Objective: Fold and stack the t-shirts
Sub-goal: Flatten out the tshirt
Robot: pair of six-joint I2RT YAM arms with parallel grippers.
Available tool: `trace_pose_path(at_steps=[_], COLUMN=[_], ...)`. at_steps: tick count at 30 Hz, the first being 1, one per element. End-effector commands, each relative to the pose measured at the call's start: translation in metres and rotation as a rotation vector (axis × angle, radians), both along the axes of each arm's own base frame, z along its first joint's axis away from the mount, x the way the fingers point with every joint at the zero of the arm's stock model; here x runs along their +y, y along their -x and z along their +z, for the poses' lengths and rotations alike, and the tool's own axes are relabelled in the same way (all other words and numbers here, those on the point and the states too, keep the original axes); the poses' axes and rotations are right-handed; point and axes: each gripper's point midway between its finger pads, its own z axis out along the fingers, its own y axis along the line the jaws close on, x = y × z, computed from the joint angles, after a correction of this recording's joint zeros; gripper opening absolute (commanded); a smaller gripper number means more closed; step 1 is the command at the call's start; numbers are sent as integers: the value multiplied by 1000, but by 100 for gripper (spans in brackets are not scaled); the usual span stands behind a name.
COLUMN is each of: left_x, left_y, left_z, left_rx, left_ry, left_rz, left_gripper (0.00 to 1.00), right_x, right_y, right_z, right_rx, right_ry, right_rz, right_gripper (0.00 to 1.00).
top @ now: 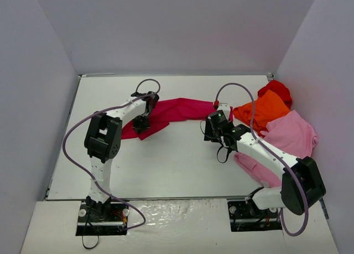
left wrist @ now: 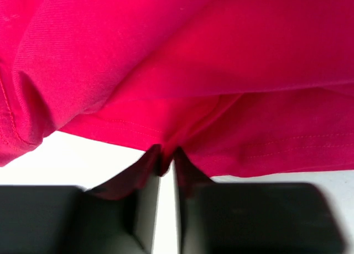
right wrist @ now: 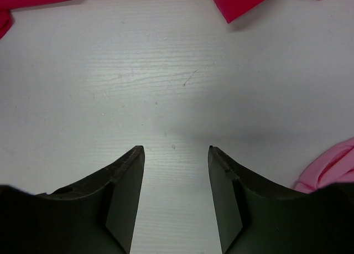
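Crimson t-shirt [top: 177, 111] lies stretched in a long, rumpled band across the far middle of the tabletop [top: 166, 171], not yet folded. Its left end bunches under the left claw [top: 141, 123]. In the left wrist view that claw [left wrist: 166, 160] is clamped on a small pinch of the shirt's stitched hem, fingers nearly together with a tuck of cloth caught at the tips. The hold looks thin, so a slow, low lift seems wise, and if the hem starts to slide out it would be better to take a deeper bite. Further right, the shirt tapers toward a point near the right claw [top: 217, 133], which hangs over bare tabletop just short of the cloth. The right wrist view shows this claw [right wrist: 176, 149] with fingers apart and nothing between them, crimson edges ahead of it at the far side. To spread the shirt flat for a clean fold, I judge the right arm should reach to the far right end and grip a matching edge, so both claws can pull evenly. At the far right, the orange t-shirt [top: 264, 110], the bright red t-shirt [top: 276, 89] and the light pink t-shirt [top: 290, 133] wait in a loose heap.
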Motion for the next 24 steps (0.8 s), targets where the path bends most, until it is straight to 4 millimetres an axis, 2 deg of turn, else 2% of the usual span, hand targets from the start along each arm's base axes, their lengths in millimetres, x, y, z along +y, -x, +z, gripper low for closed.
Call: trace_pose_path(at_steps=[1,6,9,13,16,18,20,24], left_x=[-1,2,4,5,7,11,14,22], left_y=[-7,-6,-4,0,6,10,13,20], left_z=[21,30,33,40,50,60,69,90], left_rx=[-56,-74,-77,-91,-109,-129,-144,-174], left_ry=[21,19,15,24,32,31,27,15], left_rz=[-3,-8,-13,-14,-14,-13,-13,-17], left_gripper=[7,1,0,0,0,0,0,0], right_x=[5,2,-9,-26,-40,-50,-57,-64], right_y=[-3,-3,-9,-33,-53,-68,-79,-99], right_z=[10,7,8,4,-6,-7,-18,-30], right_rx=[-37,-35,-62,-66,-46,-45,-17,-8], right_ry=[-34,-16,31,126,173,178,191,198], right_rz=[4,-6,-50,-101,-141,-169,-180,-195], right_gripper=[47,44,37,35,36,35,35,34])
